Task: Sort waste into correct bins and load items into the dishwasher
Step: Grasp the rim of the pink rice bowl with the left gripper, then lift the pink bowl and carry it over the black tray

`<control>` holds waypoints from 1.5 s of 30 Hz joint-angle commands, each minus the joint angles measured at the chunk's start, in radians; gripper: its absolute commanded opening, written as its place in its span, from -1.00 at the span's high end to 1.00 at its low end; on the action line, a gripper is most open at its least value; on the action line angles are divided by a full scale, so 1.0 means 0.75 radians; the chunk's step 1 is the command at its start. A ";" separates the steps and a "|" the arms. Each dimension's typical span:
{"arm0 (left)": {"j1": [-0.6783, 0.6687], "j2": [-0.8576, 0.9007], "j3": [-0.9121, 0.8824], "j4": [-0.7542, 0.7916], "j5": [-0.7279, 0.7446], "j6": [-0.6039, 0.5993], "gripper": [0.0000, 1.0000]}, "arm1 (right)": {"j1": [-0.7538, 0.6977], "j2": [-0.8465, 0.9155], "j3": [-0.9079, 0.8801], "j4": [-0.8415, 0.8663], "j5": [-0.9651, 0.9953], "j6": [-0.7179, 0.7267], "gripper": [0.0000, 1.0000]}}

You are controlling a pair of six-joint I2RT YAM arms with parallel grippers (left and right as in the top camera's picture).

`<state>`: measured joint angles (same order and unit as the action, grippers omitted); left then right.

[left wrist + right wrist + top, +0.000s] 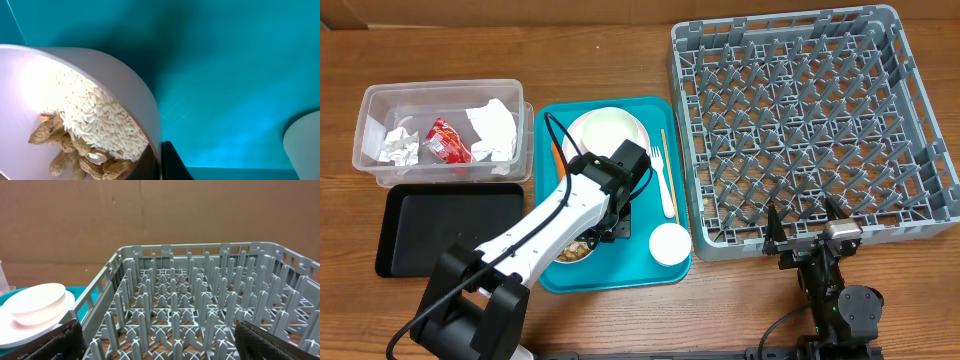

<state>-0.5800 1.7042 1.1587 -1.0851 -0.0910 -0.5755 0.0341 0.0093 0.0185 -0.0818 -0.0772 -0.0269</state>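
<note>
Sitting far right, the grey dish rack dominates, and the right gripper hangs at its near edge, fingers spread wide. In the centre, the teal tray carries a white plate, fork and cup. Far left, the clear tub holds napkins and a red wrapper, with the black tray just near of it. On the teal tray's near left, the left gripper pinches the rim of the bowl of rice and peanuts.

On the desk, the serving tray, carrying a bowl, lies between the tub on the left and the dish rack on the right. The shallow tray lies before the tub.
</note>
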 commanded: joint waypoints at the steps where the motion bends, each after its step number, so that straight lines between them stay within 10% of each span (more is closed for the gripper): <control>1: 0.007 -0.034 0.045 -0.009 -0.028 0.075 0.92 | -0.004 -0.007 -0.014 0.006 0.008 -0.005 -1.00; 21: 0.608 -0.335 0.113 -0.077 -0.013 0.335 0.92 | -0.004 -0.007 -0.014 0.006 0.008 -0.005 -1.00; 45: 1.378 -0.335 0.054 0.166 0.659 0.470 0.91 | -0.004 -0.007 -0.014 0.006 0.008 -0.005 -1.00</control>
<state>0.3958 1.4773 1.2060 -0.9707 0.2535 -0.2817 0.0341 0.0093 0.0185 -0.0822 -0.0772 -0.0265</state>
